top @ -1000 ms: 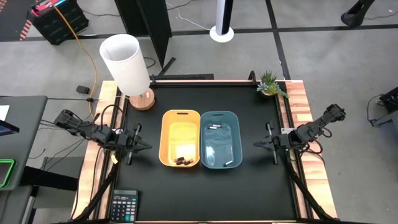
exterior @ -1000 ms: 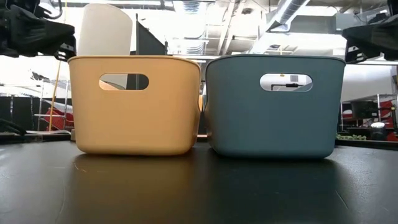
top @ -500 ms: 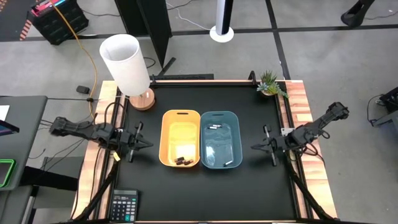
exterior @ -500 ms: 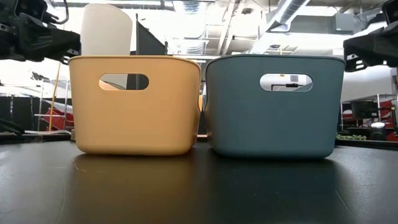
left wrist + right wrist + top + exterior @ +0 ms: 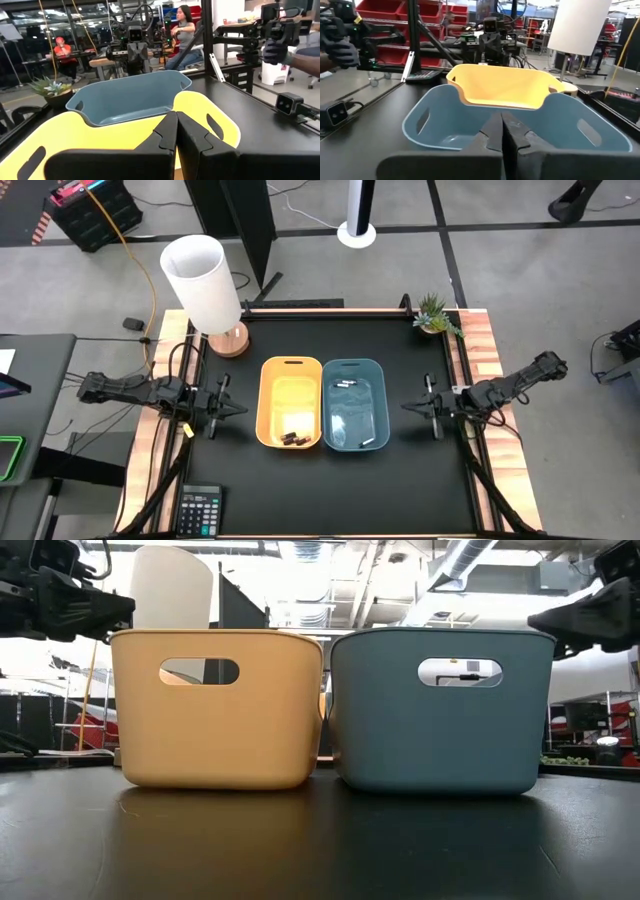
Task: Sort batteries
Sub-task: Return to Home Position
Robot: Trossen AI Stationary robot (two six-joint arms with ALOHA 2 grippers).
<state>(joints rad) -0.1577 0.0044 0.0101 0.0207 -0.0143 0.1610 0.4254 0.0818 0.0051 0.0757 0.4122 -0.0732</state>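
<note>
We saw the left gripper (image 5: 228, 409) centre-left and the right gripper (image 5: 412, 407) centre-right, both pressed together. Mid-frame, the dark batteries (image 5: 293, 439) lay in the orange bin (image 5: 263, 405), the silver batteries (image 5: 345, 384) in the blue bin (image 5: 385, 405)

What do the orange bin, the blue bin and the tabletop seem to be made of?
Orange bin: likely molded plastic, matte, with rounded corners and a cutout handle. Blue bin: same look. Tabletop: dark, smooth, semi-gloss, faintly mirroring the bins; material unclear.

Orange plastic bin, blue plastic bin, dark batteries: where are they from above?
orange plastic bin (image 5: 290, 395): high view, bare floor.
blue plastic bin (image 5: 355, 410): high view, bare floor.
dark batteries (image 5: 293, 440): high view, middle of the cluster.
</note>
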